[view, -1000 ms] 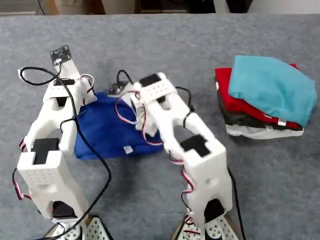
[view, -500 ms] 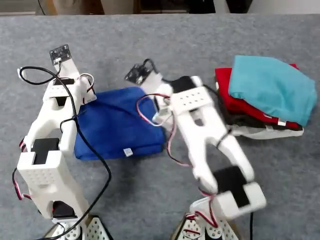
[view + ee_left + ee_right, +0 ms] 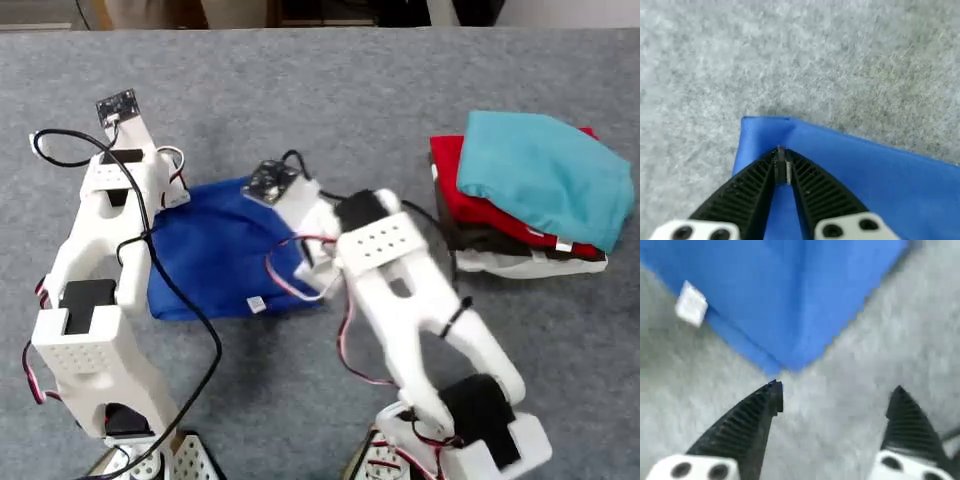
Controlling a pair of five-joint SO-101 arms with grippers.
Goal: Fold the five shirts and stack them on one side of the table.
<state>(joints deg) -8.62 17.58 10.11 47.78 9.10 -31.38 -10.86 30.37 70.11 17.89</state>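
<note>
Left claw (image 3: 781, 155) pinches the far left corner of the blue shirt (image 3: 215, 260), jaws pressed together on the cloth. Right claw (image 3: 837, 390) hangs spread over that shirt's near right corner, and its arm (image 3: 400, 290) hides that edge. Well right of the blue shirt sits a stack (image 3: 530, 200): teal over red, dark and white. The blue shirt lies folded flat on the grey table (image 3: 400, 90), with a white tag (image 3: 256, 300) at its near edge.

- The surface (image 3: 330, 90) is covered in mottled grey, felt-like cloth with a short, fuzzy nap.
- Its far edge runs straight across the high view, with a dark strip of room (image 3: 400, 12) behind it.
- Brown wooden furniture (image 3: 160, 12) stands in that strip.
- A pale panel (image 3: 570, 10) sits at the strip's other end.
- The light is soft and even, and the shadows are faint.
</note>
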